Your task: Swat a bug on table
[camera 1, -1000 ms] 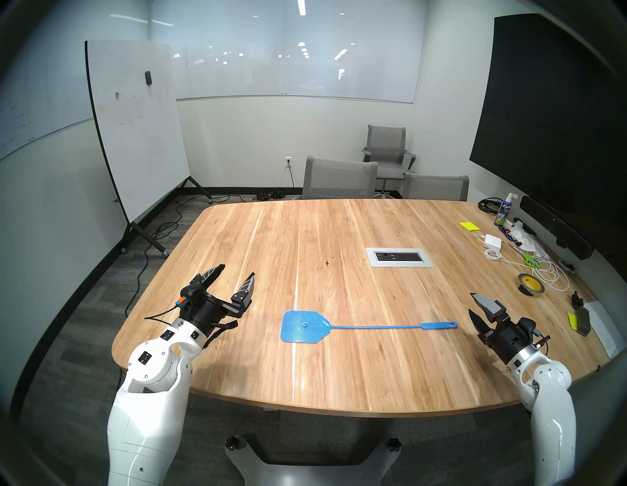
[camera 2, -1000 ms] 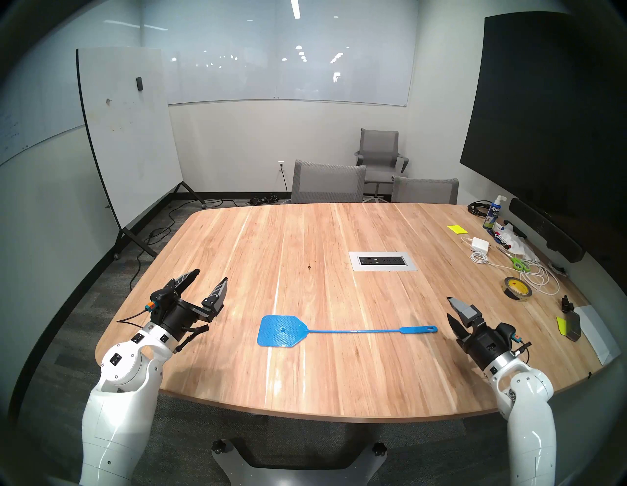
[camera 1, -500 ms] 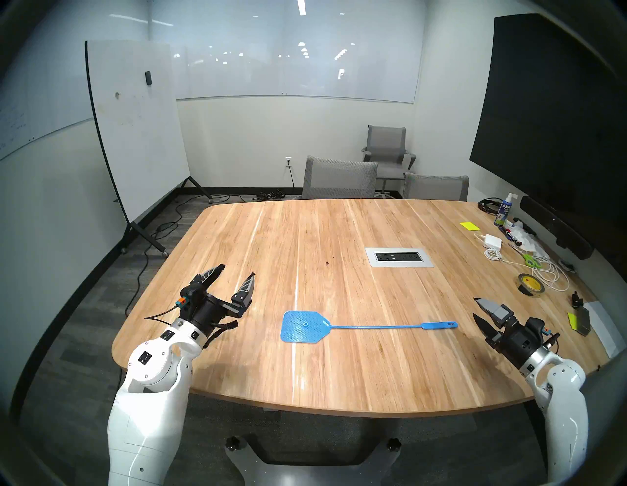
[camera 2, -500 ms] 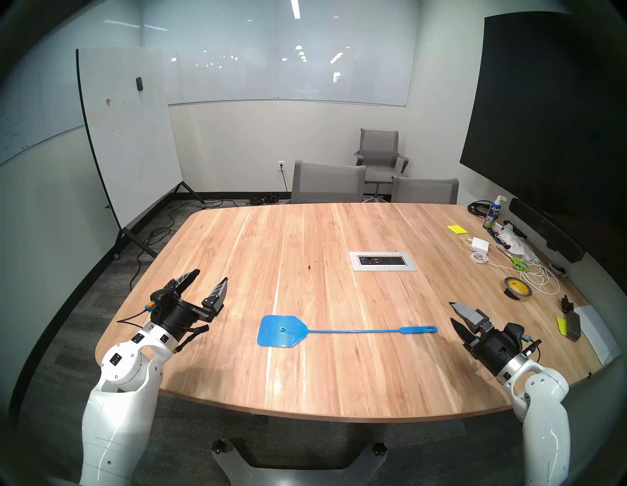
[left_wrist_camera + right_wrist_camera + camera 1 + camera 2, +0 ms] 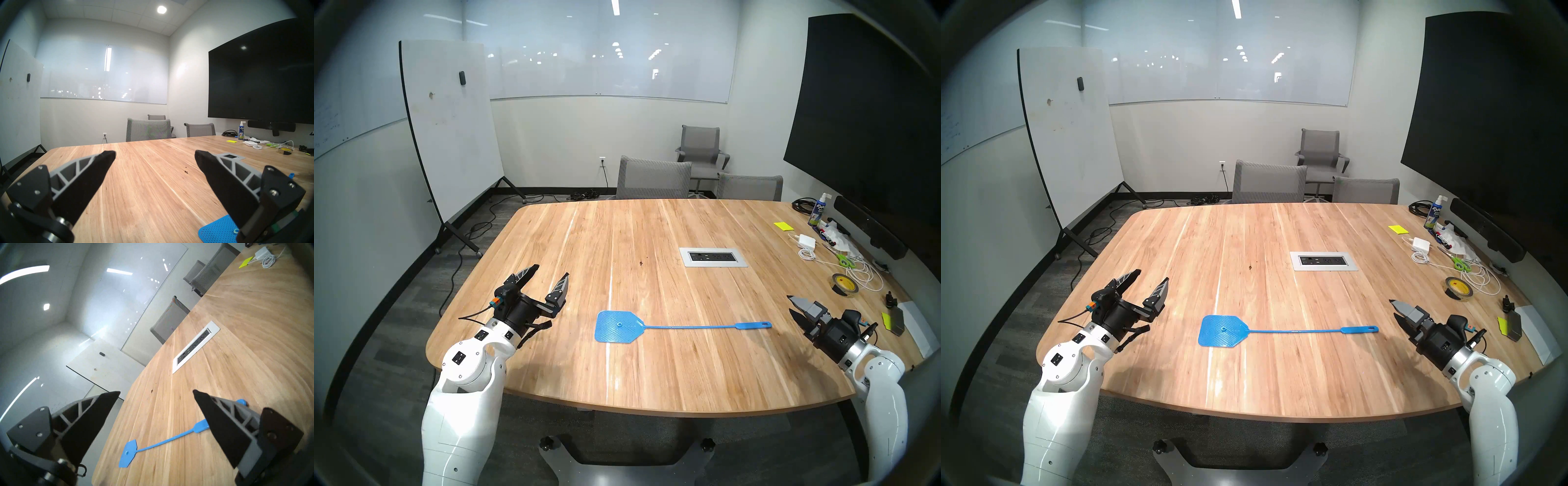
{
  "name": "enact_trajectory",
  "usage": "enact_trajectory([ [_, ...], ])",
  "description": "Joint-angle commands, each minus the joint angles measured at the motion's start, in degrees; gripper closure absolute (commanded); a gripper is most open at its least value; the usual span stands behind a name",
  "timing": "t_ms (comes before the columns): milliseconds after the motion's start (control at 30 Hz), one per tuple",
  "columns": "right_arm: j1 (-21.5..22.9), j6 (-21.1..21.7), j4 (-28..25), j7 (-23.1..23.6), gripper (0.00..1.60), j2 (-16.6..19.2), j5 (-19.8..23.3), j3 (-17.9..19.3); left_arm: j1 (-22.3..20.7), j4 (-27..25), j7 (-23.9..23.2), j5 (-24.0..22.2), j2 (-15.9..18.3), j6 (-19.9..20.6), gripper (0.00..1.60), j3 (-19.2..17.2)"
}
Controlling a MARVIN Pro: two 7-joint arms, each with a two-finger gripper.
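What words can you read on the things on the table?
"EXPO" on the spray bottle, reading up its side; the smaller print below is too blurred to read.
Tape roll: a red mark on its yellow core, too small to read.
Markers: labels too small to read.
Swatter: no readable text.

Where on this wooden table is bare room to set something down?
Free: the far half of the light wooden table, beyond the silver outlet panel, and the near edge below the blue fly swatter. Crowded: the right edge, with white cables, tape roll and green scissors.
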Motion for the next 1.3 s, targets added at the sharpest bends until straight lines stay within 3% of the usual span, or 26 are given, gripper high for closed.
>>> enact_trajectory([
  [0,2.7,-2.6,1.4,3.4,0.0,3.1,-2.5,-0.1,-0.1,-1.0,0.0,0.1,0.1,-0.1,0.0,-0.1],
  [433,3.6,-6.5,4.1,10.0,0.0,5.6,-8.0,-0.8,-0.1,-1.0,0.0,0.1,0.1,-0.1,0.0,-0.1],
  [867,5.0,-16.5,6.3,17.3,0.0,7.2,-16.4,-2.0,-0.1,-1.0,0.0,0.1,0.1,0.0,0.0,-0.1],
  [1267,8.7,-21.5,10.8,20.6,0.0,9.8,-21.4,-3.9,-0.1,-0.9,-0.1,0.1,0.1,-0.1,0.0,-0.1],
])
